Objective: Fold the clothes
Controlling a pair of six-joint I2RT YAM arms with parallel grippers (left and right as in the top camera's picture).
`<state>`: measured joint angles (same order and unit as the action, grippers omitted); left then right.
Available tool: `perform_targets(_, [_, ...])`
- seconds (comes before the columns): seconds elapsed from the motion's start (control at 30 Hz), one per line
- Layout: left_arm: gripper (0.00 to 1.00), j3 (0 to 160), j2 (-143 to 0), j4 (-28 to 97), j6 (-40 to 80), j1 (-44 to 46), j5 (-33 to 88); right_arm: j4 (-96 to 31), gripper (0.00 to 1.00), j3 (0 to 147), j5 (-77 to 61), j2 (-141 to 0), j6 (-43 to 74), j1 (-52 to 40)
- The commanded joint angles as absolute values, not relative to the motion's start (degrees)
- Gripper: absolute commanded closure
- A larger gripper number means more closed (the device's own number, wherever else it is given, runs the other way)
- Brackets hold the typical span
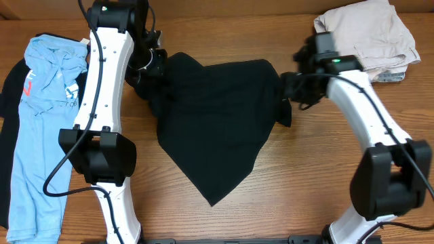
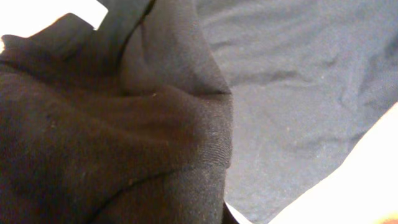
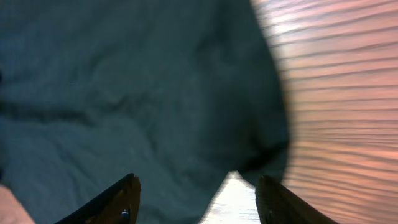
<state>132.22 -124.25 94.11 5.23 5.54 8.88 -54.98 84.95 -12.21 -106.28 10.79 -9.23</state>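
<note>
A plain black T-shirt (image 1: 217, 129) lies spread in the middle of the wooden table (image 1: 305, 196), one corner pointing toward the front edge. My left gripper (image 1: 154, 68) is at the shirt's far left corner, where the cloth is bunched and pulled up. In the left wrist view black fabric (image 2: 124, 124) fills the frame and hides the fingers. My right gripper (image 1: 288, 91) is at the shirt's right corner. In the right wrist view its fingers (image 3: 196, 199) are spread open over the shirt's edge (image 3: 124, 93), holding nothing.
A light blue printed tee (image 1: 41, 135) lies along the left side, partly over another black tee (image 1: 8, 88) at the far left edge. Beige garments (image 1: 369, 34) are piled at the back right. Bare wood (image 3: 336, 93) shows right of the shirt.
</note>
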Motion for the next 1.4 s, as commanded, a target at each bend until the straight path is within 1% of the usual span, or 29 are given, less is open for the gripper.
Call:
perform_targets(0.0, [0.96,131.90,-123.74,93.78,6.44,5.17,7.14,-55.02,0.36,85.45,-7.27,-109.97,12.32,-13.04])
perform_targets(0.07, [0.96,131.90,-123.74,93.80,6.44,5.17,6.96,-55.70,0.36,85.45,-5.93,-111.90,12.95,-14.46])
perform_targets(0.2, [0.96,131.90,-123.74,93.82,6.44,5.17,6.98,-57.41,0.37,85.45,-1.91,-115.31,18.74,-16.14])
perform_targets(0.4, [0.96,131.90,-123.74,93.69,6.44,5.17,6.96,-56.03,0.38,82.70,-2.07,-117.32,21.34,-16.45])
perform_targets(0.57, [0.96,131.90,-123.74,93.36,6.44,5.17,6.85,-54.06,0.46,80.20,-3.84,-117.47,21.30,-16.45])
perform_targets(0.67, [0.96,131.90,-123.74,93.23,6.44,5.17,6.85,-53.32,0.55,80.20,-5.61,-117.47,21.28,-16.45])
perform_targets(0.73, [0.96,131.90,-123.74,93.08,6.44,5.17,6.85,-52.80,0.65,80.20,-5.65,-117.47,21.30,-16.45])
perform_targets(0.83, [0.96,131.90,-123.74,93.14,6.44,5.17,6.85,-52.80,0.87,80.23,-5.56,-117.45,21.28,-16.21])
perform_targets(0.9, [0.96,131.90,-123.74,93.23,6.46,5.17,7.01,-53.69,0.94,80.62,-5.54,-117.32,21.26,-15.25])
perform_targets(1.03, [0.96,131.90,-123.74,95.37,6.44,5.23,6.98,-55.83,0.96,83.72,-4.62,-116.42,19.66,-10.79])
perform_targets(1.17, [0.96,131.61,-123.74,96.82,6.44,5.23,6.66,-54.74,0.96,88.42,-4.56,-116.03,17.28,-4.89])
perform_targets(1.37, [0.96,131.61,-123.76,95.92,6.48,5.23,6.63,-43.24,0.96,91.70,-5.89,-116.03,12.99,2.35])
